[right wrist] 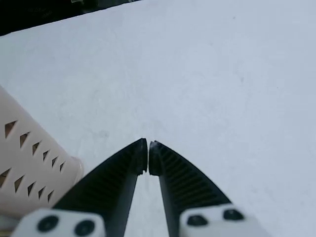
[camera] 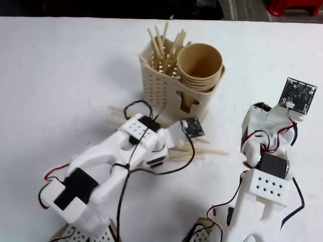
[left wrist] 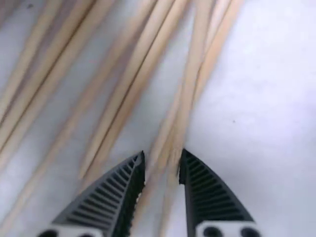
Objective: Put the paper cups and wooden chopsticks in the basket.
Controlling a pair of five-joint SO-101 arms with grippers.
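White plastic forms both arms, which are set on a white table. A cream perforated basket is placed at the middle of the table, towards its far side. A stack of paper cups is seated inside it, and upright chopsticks are stood beside the stack in the same basket. Loose wooden chopsticks are scattered flat on the table in front of the basket, partly covered by the left arm.

The left gripper is lowered onto this pile. Its jaws are drawn narrow, and a pair of the wooden chopsticks is caught between the fingertips, with the gap filled by them.

The right gripper is held above bare table just beside the basket wall. Its jaws are brought together, tips almost touching, and nothing is gripped between them.
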